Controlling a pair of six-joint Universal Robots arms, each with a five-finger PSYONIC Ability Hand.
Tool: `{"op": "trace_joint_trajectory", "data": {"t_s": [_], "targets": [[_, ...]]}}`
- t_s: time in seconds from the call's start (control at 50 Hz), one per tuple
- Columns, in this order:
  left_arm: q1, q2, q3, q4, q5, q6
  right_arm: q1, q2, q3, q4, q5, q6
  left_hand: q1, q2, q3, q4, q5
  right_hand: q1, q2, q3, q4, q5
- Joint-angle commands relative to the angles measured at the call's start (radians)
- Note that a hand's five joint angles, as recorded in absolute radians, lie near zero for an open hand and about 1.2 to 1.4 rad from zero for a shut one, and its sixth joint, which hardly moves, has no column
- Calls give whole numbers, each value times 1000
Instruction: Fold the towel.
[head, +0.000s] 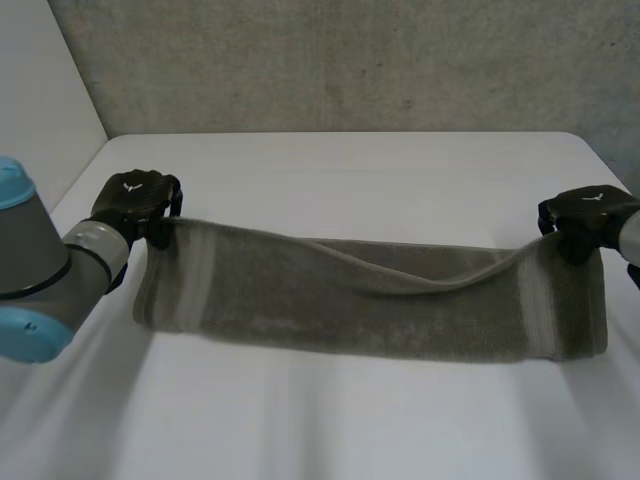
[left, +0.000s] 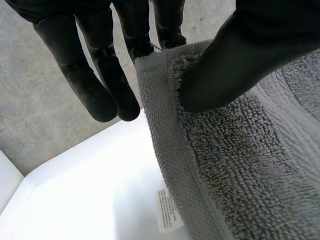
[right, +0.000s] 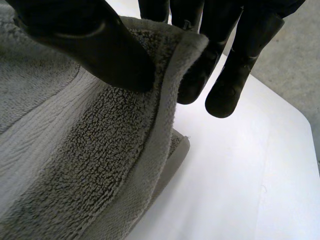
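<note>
A grey towel (head: 370, 300) hangs stretched across the table between my two hands, its lower part lying on the white table (head: 330, 420). My left hand (head: 135, 200) pinches the towel's far left corner; in the left wrist view the thumb (left: 235, 60) presses the towel (left: 240, 165) against the fingers (left: 100, 80). My right hand (head: 590, 215) pinches the far right corner; the right wrist view shows its thumb (right: 90, 45) clamping the towel (right: 85, 150) edge against the fingers (right: 230, 70). The upper edge sags in the middle.
A concrete wall (head: 350, 60) rises behind the table's far edge. A white care label (left: 167, 210) hangs from the towel's edge below my left hand. Bare tabletop lies in front of the towel and behind it.
</note>
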Motion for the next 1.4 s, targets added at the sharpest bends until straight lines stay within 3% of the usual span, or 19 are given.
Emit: {"op": "trace_joint_trajectory", "data": {"t_s": [0.02,0.4,0.42,0.44,0.48,0.5,0.52,0.54,0.56,0.58,0.6,0.64,0.68,0.82,0.92,1.02,1.14,1.18,1.4], "targets": [[-26,-133,150,-13,-87,2,58,134,-100,-57,93,7,-73,-130,-155,-133,-273,53,79,46,54,50],[-63,-260,248,-55,-153,74,82,244,-165,-106,188,-5,-73,-130,-155,-133,-273,53,79,46,54,50],[-68,-265,249,-55,-156,74,84,249,-166,-104,192,-5,-73,-130,-155,-133,-273,-91,-65,-98,-90,-94],[-68,-265,249,-55,-156,74,84,249,-167,-104,192,-5,-73,-130,-155,-133,-273,-92,-67,-100,-92,-96],[-74,-267,251,-58,-161,74,84,249,-167,-106,201,-5,-73,-130,-155,-133,-273,-849,-824,-857,-849,-853],[-74,-267,251,-58,-161,74,84,249,-167,-106,201,-5,-73,-130,-155,-133,-273,-853,-827,-860,-852,-856],[-77,-262,251,-61,-162,74,84,243,-167,-106,210,0,-328,-385,-411,-388,-529,-1033,-1007,-1040,-1033,-1036],[-77,-262,251,-61,-162,74,84,243,-167,-106,210,0,-331,-388,-413,-391,-531,-1035,-1009,-1042,-1034,-1038],[-83,-256,251,-68,-167,74,85,238,-167,-109,231,6,-613,-670,-695,-673,-813,-1168,-1143,-1176,-1168,-1172],[-89,-248,251,-79,-181,74,88,229,-163,-121,247,7,-854,-911,-936,-914,-1054,-1168,-1143,-1176,-1168,-1172],[-89,-248,251,-79,-181,74,88,229,-163,-121,247,7,-856,-913,-939,-916,-1057,-1168,-1143,-1176,-1168,-1172],[-108,-219,254,-99,-231,74,96,182,-139,-173,256,12,-1154,-1211,-1237,-1214,-1355,-1168,-1143,-1176,-1168,-1172],[-111,-192,245,-104,-259,75,102,136,-113,-207,253,21,-1225,-1282,-1308,-1285,-1426,-1168,-1143,-1176,-1168,-1172],[-114,-93,176,-101,-273,61,99,-89,57,-328,187,84,-1253,-1310,-1335,-1312,-1453,-1168,-1143,-1176,-1168,-1172],[-114,-4,73,-68,-216,60,96,-214,200,-331,90,92,-1247,-1304,-1329,-1307,-1447,-1168,-1143,-1176,-1168,-1172],[-114,107,-115,43,-103,57,35,-329,419,-331,3,84,-1238,-1295,-1320,-1298,-1438,-1097,-1071,-1104,-1096,-1100],[-109,169,-241,128,-79,57,-24,-348,556,-345,-29,79,-1238,-1295,-1320,-1298,-1438,-1099,-1074,-1107,-1099,-1103],[-106,189,-296,169,-79,57,-63,-343,623,-354,-78,70,-1235,-1292,-1317,-1295,-1435,-1094,-1068,-1101,-1093,-1097],[-106,189,-326,214,-79,57,-162,-253,723,-474,-166,13,-1238,-1295,-1320,-1298,-1438,-1006,-980,-1013,-1005,-1009]]}}
